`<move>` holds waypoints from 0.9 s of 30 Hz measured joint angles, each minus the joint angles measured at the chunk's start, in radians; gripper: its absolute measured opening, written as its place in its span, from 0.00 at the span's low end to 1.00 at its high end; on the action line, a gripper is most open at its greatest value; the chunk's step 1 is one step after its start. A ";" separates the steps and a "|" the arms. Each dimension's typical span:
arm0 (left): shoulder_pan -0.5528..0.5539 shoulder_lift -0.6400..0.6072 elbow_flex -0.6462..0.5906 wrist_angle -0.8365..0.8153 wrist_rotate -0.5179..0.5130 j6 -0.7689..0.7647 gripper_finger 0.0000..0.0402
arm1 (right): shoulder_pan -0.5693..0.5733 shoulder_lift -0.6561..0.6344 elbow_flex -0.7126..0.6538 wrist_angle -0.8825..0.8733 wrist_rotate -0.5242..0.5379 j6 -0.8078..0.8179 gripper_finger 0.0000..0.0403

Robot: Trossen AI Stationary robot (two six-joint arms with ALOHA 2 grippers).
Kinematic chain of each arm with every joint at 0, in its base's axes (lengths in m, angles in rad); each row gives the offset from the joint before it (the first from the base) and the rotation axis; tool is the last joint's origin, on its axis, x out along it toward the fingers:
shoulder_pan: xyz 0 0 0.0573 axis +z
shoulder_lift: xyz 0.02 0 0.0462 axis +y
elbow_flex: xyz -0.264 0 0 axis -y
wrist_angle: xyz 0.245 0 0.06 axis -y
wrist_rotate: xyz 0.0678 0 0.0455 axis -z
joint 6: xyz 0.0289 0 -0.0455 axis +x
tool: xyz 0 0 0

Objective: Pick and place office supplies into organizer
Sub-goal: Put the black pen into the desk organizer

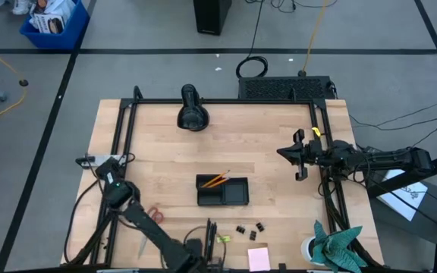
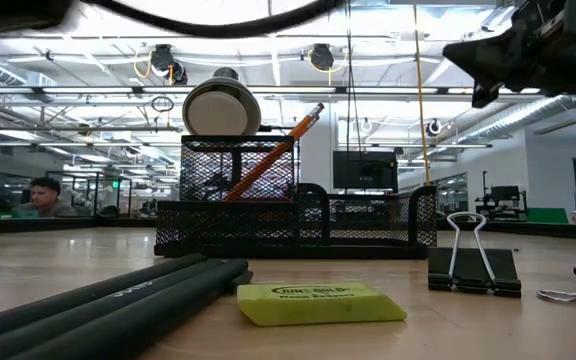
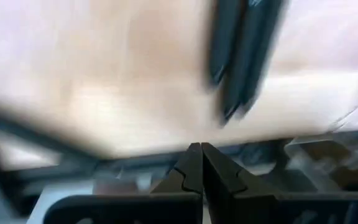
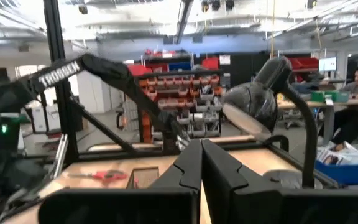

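Yellow eraser [image 2: 320, 302] on wooden table [image 2: 528, 335], bright workshop beyond.

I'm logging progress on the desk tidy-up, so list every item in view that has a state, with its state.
Organizer: upright, holding pencils only.
Pencils: in organizer, leaning.
Scissors: on table, outside.
Pens: on table, outside.
Binder clips: on table, outside.
Yellow eraser: flat on table.
Sticky-note pad: on table, outside.
Left gripper: shut, empty, beside the pens.
Right gripper: shut, empty, raised.

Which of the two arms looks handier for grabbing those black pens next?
Probably the left: its gripper, jaws shut, hangs just by the black pens at the table's near edge. The right gripper is raised at the far right side.
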 joint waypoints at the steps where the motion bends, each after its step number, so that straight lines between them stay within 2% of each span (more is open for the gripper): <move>1: 0.000 0.000 0.014 -0.017 -0.026 0.003 0.00 | 0.000 0.000 0.000 -0.009 0.000 0.000 0.00; 4: -0.014 -0.010 0.083 -0.116 -0.092 0.010 0.00 | 0.000 0.001 0.000 -0.021 -0.001 0.003 0.00; 7: -0.023 -0.011 0.157 -0.195 -0.094 0.006 0.00 | 0.000 0.001 0.000 -0.051 -0.011 0.010 0.00; 12: -0.048 -0.011 0.235 -0.236 -0.095 0.003 0.00 | 0.000 0.001 0.000 -0.073 -0.053 0.029 0.00; 19: -0.086 -0.010 0.239 -0.411 0.015 0.006 0.00 | 0.000 0.001 0.000 -0.066 -0.053 0.010 0.00; 23: -0.132 -0.010 0.239 -0.512 0.045 0.007 0.00 | 0.000 0.001 0.000 -0.066 -0.053 0.010 0.00; 27: -0.154 -0.010 0.225 -0.522 0.062 0.015 0.00 | 0.000 0.001 0.000 -0.066 -0.053 0.031 0.00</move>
